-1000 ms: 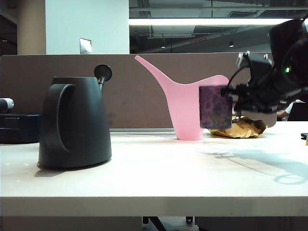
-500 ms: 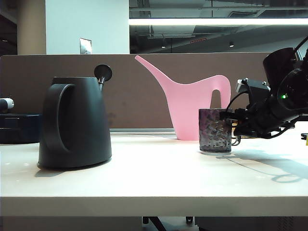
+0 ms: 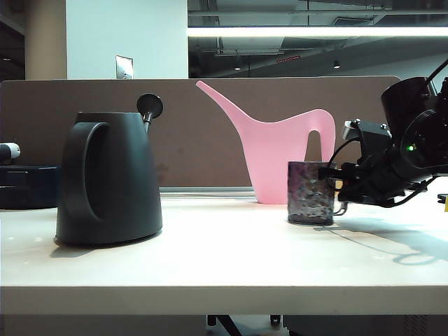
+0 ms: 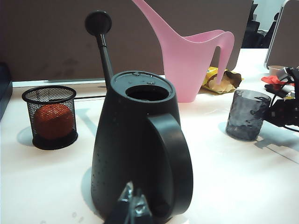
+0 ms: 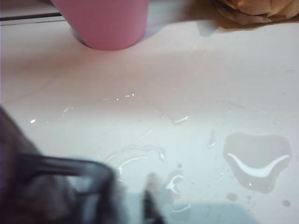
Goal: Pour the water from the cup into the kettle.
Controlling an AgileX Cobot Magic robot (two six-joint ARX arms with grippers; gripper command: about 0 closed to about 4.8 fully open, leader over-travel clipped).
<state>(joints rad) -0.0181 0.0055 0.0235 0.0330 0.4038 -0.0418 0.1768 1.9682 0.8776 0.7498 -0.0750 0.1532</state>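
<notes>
I see the cup as a small, dark smoky-grey, translucent mug with a dimpled surface, standing upright on the table on the right side of the exterior view. The kettle is much bigger: matte black, wide at the base and tapering upward, with a large loop handle and a round knob on a thin stem rising beside its open top. It stands on the left side of the table, well apart from the cup.

Behind the cup, near the grey partition, stands a pink watering can with a long spout pointing up and toward the kettle's side. A crumpled yellow-brown bag lies behind it. From the left wrist camera I also make out a black mesh holder with something red-orange inside, beyond the kettle. Nothing sits on the open table between cup and kettle. The right wrist view shows a water puddle and scattered droplets on the table.

The right gripper is level with the cup, right at its handle side; in its own blurred wrist view the thin handle is close in front of the camera. Its jaws are just opening to let the handle go. The left gripper sits just behind the kettle's handle, with its tips drawn close together and holding nothing.
</notes>
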